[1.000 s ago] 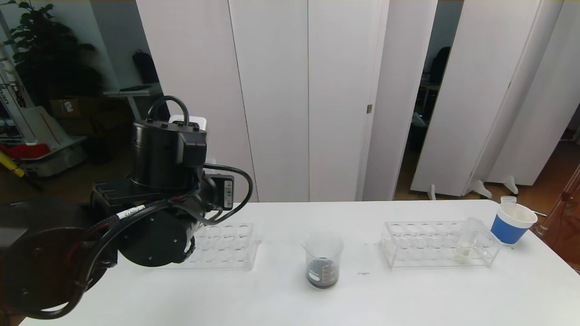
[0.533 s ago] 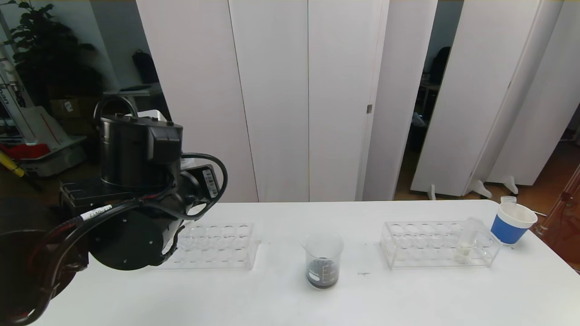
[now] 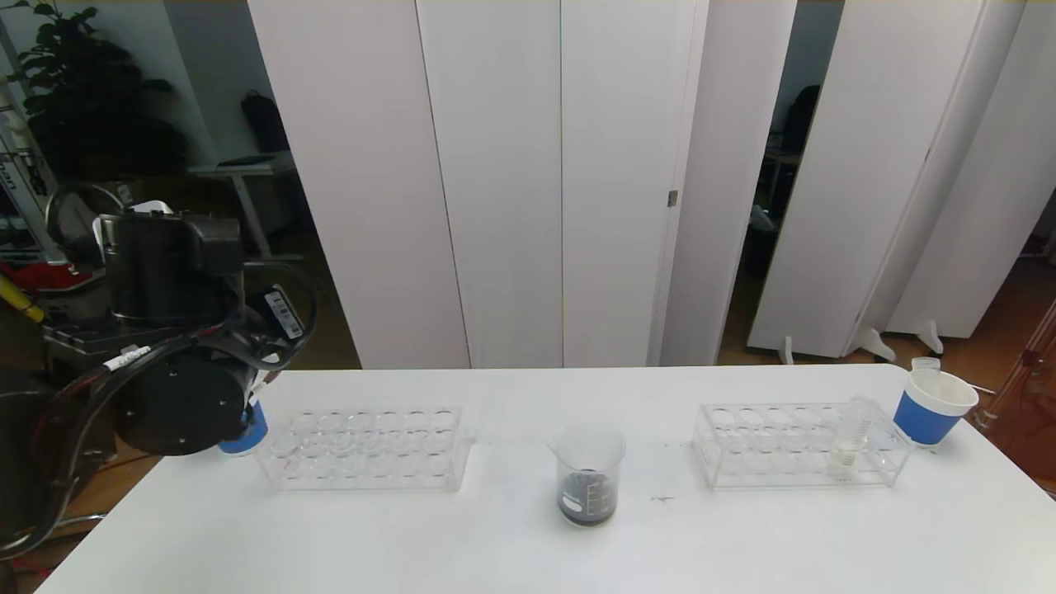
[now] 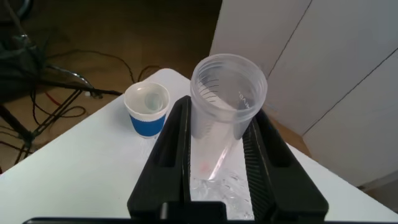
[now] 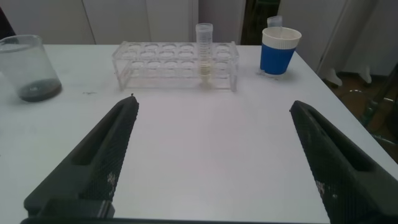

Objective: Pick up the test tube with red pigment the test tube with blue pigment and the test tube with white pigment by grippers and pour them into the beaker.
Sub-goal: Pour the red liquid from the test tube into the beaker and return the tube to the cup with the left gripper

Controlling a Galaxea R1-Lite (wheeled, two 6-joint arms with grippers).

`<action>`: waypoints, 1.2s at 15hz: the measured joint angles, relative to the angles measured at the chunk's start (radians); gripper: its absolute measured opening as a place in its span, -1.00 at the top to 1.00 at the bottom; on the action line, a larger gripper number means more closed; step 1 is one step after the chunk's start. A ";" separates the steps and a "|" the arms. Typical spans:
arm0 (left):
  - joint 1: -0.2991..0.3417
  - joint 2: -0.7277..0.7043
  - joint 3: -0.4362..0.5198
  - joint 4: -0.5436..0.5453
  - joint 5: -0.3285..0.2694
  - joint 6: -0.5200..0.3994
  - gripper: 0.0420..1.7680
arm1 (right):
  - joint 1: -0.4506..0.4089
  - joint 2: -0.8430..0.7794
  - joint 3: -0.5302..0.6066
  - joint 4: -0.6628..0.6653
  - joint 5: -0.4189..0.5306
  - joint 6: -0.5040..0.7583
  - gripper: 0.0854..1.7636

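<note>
While beside cup (image 3: 245,435), rack (image 3: 367,448).

Small clear glass beaker (image 3: 587,474) with white marks: upright, centre table, dark liquid at bottom. Slim ridged clear tube (image 3: 851,441) with pale cream liquid (low fill): upright in right-hand clear rack. Empty clear tube (image 4: 225,118): clamped between black fingers.

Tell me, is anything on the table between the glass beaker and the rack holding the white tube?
No. In the head view, bare table separates the beaker from the right rack holding the test tube with white pigment.
</note>
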 joint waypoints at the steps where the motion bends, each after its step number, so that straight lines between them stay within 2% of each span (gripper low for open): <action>1: 0.047 0.001 0.001 -0.032 -0.003 -0.003 0.38 | 0.000 0.000 0.000 0.000 0.000 0.000 -0.98; 4: 0.192 0.020 -0.005 -0.112 -0.021 -0.008 0.38 | 0.000 0.000 0.000 0.000 0.000 0.000 -0.98; 6: 0.275 0.047 -0.014 -0.227 -0.045 -0.010 0.38 | 0.000 0.000 0.000 0.000 0.000 0.000 -0.98; 9: 0.363 0.111 -0.011 -0.329 -0.050 -0.010 0.38 | 0.000 0.000 0.000 0.000 0.000 0.000 -0.98; 12: 0.411 0.190 0.011 -0.441 -0.061 -0.008 0.38 | 0.000 0.000 0.000 0.000 0.000 0.000 -0.98; 18: 0.447 0.332 0.046 -0.561 -0.144 -0.011 0.38 | 0.000 0.000 0.000 0.000 0.000 0.000 -0.98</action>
